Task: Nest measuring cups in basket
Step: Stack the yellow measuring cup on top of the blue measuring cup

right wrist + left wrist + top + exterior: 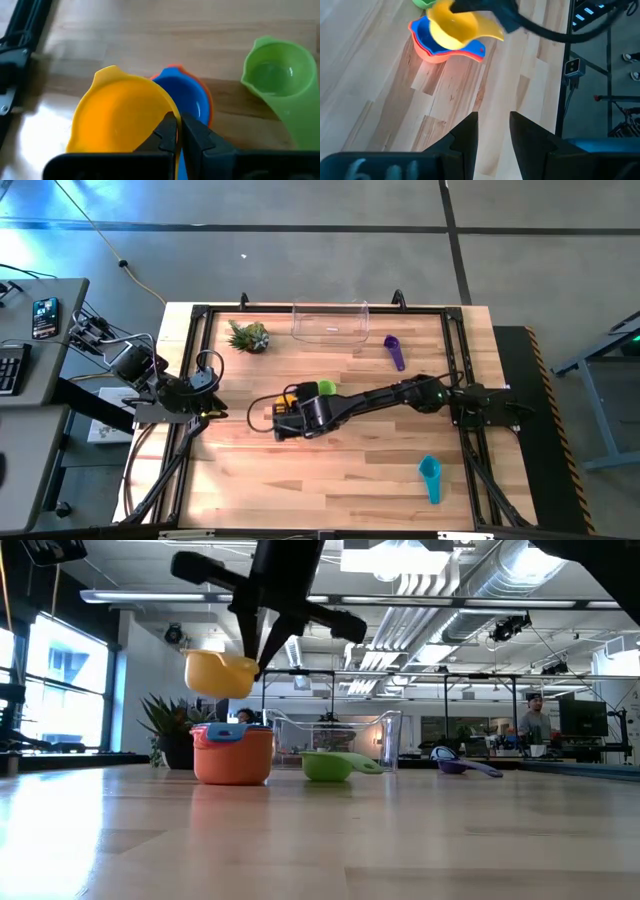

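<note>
My right gripper [177, 128] is shut on the yellow cup [120, 111] and holds it in the air just above a stack of cups [232, 752]. In that stack the blue cup [426, 36] sits in a red one, which sits in an orange one, and the stack stands on the table. The green cup [325, 388] lies beside the stack. The purple cup [395, 352] lies near the clear basket [330, 321], and the teal cup [431, 478] lies near the front right. My left gripper [492, 131] is open and waits at the table's left edge. My right gripper pinches the yellow cup's wall at the rim [172, 111] on the side nearest the wrist, and the yellow edge runs between the two fingers. The fingers come slanting down from the table's right. The cup [220, 672] is lifted clear and tilted over the stack.
A small spiky plant in a pot [248, 337] stands left of the basket at the far edge. A black frame [200, 320] borders the table. Bare wood lies between the stack and the teal cup.
</note>
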Controlling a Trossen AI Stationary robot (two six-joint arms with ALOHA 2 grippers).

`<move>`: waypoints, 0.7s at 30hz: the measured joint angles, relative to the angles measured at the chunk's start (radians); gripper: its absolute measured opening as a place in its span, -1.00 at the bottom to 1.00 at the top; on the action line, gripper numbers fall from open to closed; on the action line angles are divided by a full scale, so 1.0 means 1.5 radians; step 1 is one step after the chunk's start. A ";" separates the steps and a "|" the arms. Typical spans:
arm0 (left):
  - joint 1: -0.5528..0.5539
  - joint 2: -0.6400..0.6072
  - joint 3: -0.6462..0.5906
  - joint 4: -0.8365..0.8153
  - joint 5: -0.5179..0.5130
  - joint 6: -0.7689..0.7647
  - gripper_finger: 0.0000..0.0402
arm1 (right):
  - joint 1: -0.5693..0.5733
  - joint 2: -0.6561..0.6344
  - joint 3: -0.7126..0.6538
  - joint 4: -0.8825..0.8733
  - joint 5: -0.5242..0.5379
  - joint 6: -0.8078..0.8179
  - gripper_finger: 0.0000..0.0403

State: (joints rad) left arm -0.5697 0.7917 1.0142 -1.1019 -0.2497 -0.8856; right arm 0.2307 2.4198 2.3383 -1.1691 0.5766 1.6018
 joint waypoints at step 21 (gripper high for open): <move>0.000 0.000 0.000 -0.001 0.000 0.011 -0.48 | -0.036 0.038 0.001 -0.042 -0.042 0.046 -0.99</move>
State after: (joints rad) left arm -0.5703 0.7918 1.0142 -1.1028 -0.2497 -0.8684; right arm 0.1765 2.4762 2.3390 -1.2314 0.5139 1.6711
